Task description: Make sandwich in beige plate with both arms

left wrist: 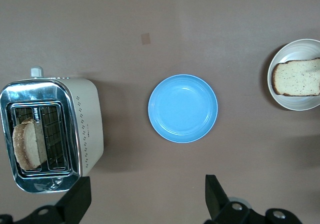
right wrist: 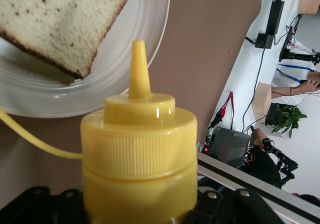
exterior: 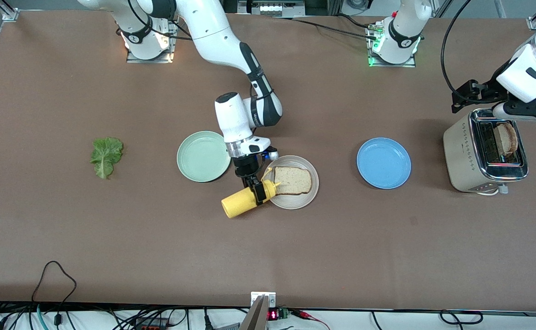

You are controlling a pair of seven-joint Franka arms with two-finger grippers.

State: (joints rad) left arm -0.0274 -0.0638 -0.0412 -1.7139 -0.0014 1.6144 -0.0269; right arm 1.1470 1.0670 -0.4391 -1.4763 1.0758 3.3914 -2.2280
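One bread slice [exterior: 293, 180] lies flat on the beige plate [exterior: 295, 204] near the table's middle. My right gripper [exterior: 255, 188] is shut on a yellow squeeze bottle [exterior: 240, 202], tilted at the plate's rim with its nozzle [right wrist: 139, 66] pointing toward the bread [right wrist: 60, 18]. A second bread slice [exterior: 506, 137] stands in a slot of the toaster [exterior: 465, 156] at the left arm's end. My left gripper [left wrist: 147, 204] hangs open and empty above the table beside the toaster [left wrist: 87, 124]. The lettuce leaf [exterior: 106, 156] lies on the table toward the right arm's end.
A mint-green plate [exterior: 203, 156] sits beside the beige plate, toward the right arm's end. A blue plate [exterior: 383, 162] lies between the beige plate and the toaster. Cables and electronics run along the table edge nearest the front camera.
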